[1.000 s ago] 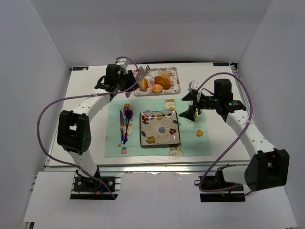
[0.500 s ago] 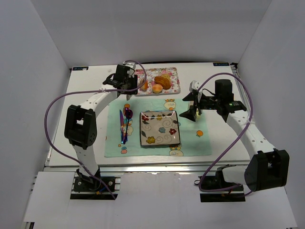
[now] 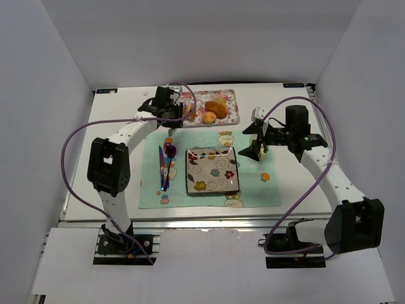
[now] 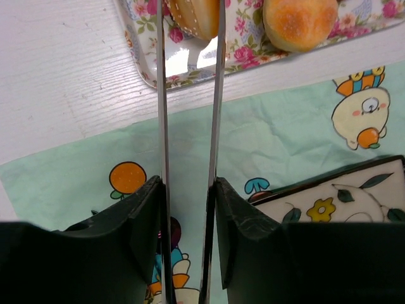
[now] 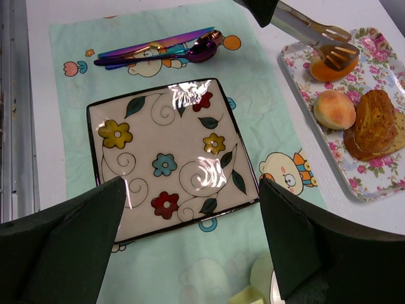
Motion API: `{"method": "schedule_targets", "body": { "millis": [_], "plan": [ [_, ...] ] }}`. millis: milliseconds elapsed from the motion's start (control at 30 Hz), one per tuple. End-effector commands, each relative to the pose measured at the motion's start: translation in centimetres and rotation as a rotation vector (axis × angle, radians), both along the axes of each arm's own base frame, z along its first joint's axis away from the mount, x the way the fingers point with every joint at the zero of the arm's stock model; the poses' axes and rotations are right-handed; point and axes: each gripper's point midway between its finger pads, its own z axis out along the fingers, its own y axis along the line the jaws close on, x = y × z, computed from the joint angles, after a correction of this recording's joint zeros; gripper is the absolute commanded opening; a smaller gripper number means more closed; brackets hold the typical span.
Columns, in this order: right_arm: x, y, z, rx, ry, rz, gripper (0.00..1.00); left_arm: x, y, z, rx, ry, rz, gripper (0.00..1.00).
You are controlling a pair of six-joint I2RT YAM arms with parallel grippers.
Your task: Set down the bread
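Observation:
My left gripper [image 3: 176, 109] is shut on metal tongs [image 4: 162, 95], whose two blades straddle an orange bread roll [image 4: 195, 14] on the floral tray [image 4: 150, 71]; whether they squeeze it I cannot tell. In the right wrist view the tongs' tips [image 5: 334, 52] rest over that roll [image 5: 324, 67]. A round bun [image 5: 335, 108] and a brown loaf [image 5: 373, 121] lie beside it. The square flowered plate [image 3: 212, 170] sits empty on the green placemat [image 3: 253, 183]. My right gripper [image 5: 190, 218] hangs open and empty above the plate's right side.
A purple spoon and knife [image 3: 165, 166] lie on the placemat left of the plate. A pale yellow-green object [image 5: 266, 282] lies under my right gripper. White walls stand on three sides of the table.
My left gripper has lowered, bringing the tongs' tips down around the orange roll. The right arm has not moved.

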Motion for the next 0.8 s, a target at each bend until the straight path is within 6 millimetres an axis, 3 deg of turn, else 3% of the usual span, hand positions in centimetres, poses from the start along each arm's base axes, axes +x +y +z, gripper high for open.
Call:
{"method": "schedule_targets", "body": {
  "millis": [0,67,100,200,233,333,367,433,467,500,533,567,633,667,700,767],
  "plan": [
    [-0.1,0.0,1.0,0.025,-0.034,0.003,0.89,0.1,-1.0,1.0,-0.021,-0.005,-0.036,0.39],
    [-0.1,0.0,1.2,0.027,-0.037,0.004,0.89,0.1,-1.1,1.3,-0.031,-0.009,-0.035,0.19],
    [-0.1,0.0,1.2,0.027,-0.037,0.002,0.89,0.1,-1.1,1.8,-0.032,-0.016,-0.034,0.16],
    [-0.1,-0.1,1.4,0.029,-0.045,0.001,0.89,0.1,-0.9,3.9,-0.036,-0.045,-0.028,0.1],
    [-0.2,-0.2,1.6,0.029,-0.05,-0.002,0.89,-0.2,-0.7,5.5,-0.044,-0.073,-0.026,0.09],
    [-0.3,-0.4,1.7,0.029,-0.057,-0.006,0.89,-2.1,-0.4,7.1,-0.066,-0.086,-0.042,0.08],
    [-0.4,-0.4,1.7,0.029,-0.06,-0.007,0.89,-3.4,-0.6,9.1,-0.103,-0.112,-0.069,0.08],
    [-0.4,-0.5,1.7,0.03,-0.057,-0.009,0.9,-6.0,-0.6,7.9,-0.124,-0.065,-0.1,0.08],
    [-0.4,-0.5,1.5,0.028,-0.054,-0.009,0.89,-8.0,-1.2,9.3,-0.171,-0.071,-0.142,0.07],
    [-0.4,-0.6,1.6,0.029,-0.054,-0.012,0.89,-9.3,-1.4,9.0,-0.188,-0.054,-0.157,0.08],
    [-0.3,-0.6,1.5,0.027,-0.054,-0.015,0.89,-11.3,-1.3,6.9,-0.192,0.004,-0.166,0.08],
    [-0.2,-0.7,1.5,0.027,-0.053,-0.018,0.89,-13.2,-2.2,7.8,-0.225,-0.002,-0.191,0.08],
    [-0.1,-0.7,1.5,0.024,-0.054,-0.021,0.89,-16.0,-3.2,7.0,-0.251,0.032,-0.229,0.1],
    [0.0,-0.8,1.5,0.024,-0.052,-0.023,0.89,-18.2,-4.1,5.4,-0.256,0.085,-0.251,0.11],
    [0.0,-0.8,1.5,0.024,-0.052,-0.023,0.89,-19.3,-4.4,5.9,-0.271,0.073,-0.26,0.12],
    [0.2,-0.8,1.6,0.024,-0.051,-0.023,0.89,-21.8,-5.5,4.6,-0.279,0.117,-0.282,0.16]
  ]
}}
